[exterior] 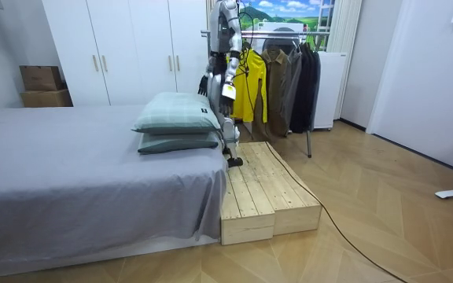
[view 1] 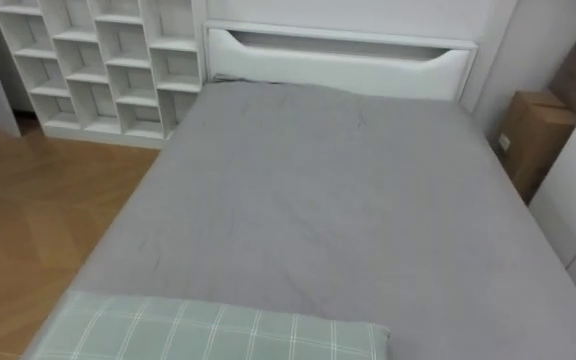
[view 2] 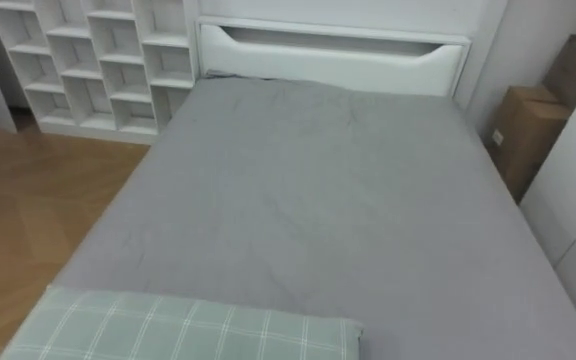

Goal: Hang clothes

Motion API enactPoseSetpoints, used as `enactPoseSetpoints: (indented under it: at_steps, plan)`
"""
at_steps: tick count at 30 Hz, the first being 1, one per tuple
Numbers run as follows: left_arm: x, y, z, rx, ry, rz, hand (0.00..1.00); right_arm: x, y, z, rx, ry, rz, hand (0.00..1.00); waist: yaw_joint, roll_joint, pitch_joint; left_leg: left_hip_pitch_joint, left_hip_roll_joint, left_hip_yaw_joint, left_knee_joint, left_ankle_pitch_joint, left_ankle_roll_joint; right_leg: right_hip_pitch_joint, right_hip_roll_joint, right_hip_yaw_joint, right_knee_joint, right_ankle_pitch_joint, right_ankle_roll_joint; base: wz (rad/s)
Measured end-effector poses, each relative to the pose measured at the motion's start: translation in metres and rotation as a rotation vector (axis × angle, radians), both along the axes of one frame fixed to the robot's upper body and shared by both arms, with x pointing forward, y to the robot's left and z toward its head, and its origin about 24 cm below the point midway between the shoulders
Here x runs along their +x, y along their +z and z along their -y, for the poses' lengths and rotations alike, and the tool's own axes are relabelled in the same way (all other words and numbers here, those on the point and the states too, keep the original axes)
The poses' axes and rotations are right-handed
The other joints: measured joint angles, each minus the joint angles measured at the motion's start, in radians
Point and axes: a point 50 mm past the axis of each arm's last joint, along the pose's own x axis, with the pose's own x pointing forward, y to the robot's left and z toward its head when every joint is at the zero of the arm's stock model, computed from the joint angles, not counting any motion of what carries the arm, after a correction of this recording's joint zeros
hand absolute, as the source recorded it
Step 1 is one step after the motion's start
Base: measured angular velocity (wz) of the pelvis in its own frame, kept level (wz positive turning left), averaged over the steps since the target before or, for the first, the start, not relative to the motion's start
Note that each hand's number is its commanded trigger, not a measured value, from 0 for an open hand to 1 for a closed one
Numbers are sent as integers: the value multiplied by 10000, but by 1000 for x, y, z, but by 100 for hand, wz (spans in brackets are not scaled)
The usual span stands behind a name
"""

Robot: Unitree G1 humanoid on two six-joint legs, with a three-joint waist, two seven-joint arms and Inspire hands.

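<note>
Both hands [exterior: 204, 85]: how are they?
— Hanging low by the robot's hips; both are open.
— And the clothes [exterior: 278, 67]?
— Yellow and dark garments on the rack [exterior: 308, 141] behind it, near the middle of the room view. The eye views face the grey bed [view 1: 318, 200] and a checked pillow [view 1: 208, 335].

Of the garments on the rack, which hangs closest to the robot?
The yellow garment, right beside the robot; the olive jacket and dark coats hang farther along.

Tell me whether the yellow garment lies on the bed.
No, the yellow garment hangs on the rack behind the robot, away from the bed.
</note>
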Motion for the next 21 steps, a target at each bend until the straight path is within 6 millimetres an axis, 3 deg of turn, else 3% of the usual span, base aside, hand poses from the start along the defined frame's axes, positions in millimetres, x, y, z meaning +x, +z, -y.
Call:
enactPoseSetpoints:
  at_steps: [4, 6, 15, 18, 21]
  plan:
    - [-34, -6, 5, -936, 315, -1636, 0, -12, -1, 2, 96, -226, -359, 0, -60, -43, -12, 15, -40, 22, -18, -24, 34, -38, -29, 52, 3, -24, 37, -5]
    - [-38, -8, 8, -1375, 287, -2039, 0, -13, -1, 2, 183, -282, -464, 0, -84, -61, -5, -36, -48, 19, 46, -25, 43, -51, -42, 45, 5, -22, 41, 0]
    - [-20, -14, 17, -2506, -190, -2183, 0, -13, -1, 2, 262, -500, -507, 0, -109, 50, -70, -54, -30, 112, 173, -25, 52, -108, -20, 256, 29, 1, 21, -4]
    - [-20, -15, 20, -2704, -179, -2309, 0, -14, -1, 2, 221, -638, -536, 0, -151, 121, -115, -30, -16, 204, 176, -23, 53, -75, -7, 319, 36, 38, 27, -5]
    - [-21, -16, 22, -2890, -188, -2406, 0, -12, -1, 1, 207, -807, -493, 0, -225, 114, -110, -29, -18, 206, 157, -24, 54, -73, -11, 317, 32, 41, 31, 0]
